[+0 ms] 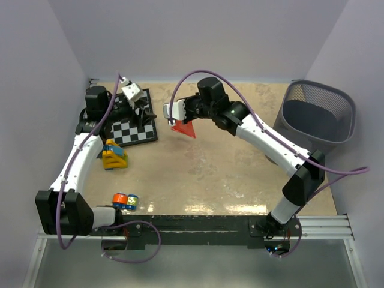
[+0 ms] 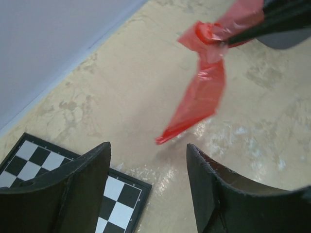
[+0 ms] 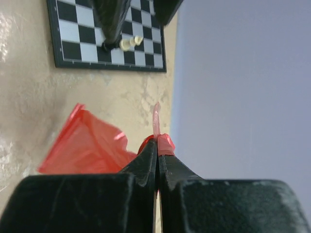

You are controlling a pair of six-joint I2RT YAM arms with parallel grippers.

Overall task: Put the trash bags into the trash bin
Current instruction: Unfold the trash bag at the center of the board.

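Beige surface, centre: right tool pinches the bunched top of the red bag, which hangs well left of the bin. The film looks light, limp and slippery. Left tool released, empty.

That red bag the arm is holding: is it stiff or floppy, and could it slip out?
Probably floppy: the bag hangs limp and twisted below the right gripper. It is likely very light, since one thin pinched edge carries all of it. It may be slippery, as the film looks glossy, though the shut jaws seem to grip it firmly.
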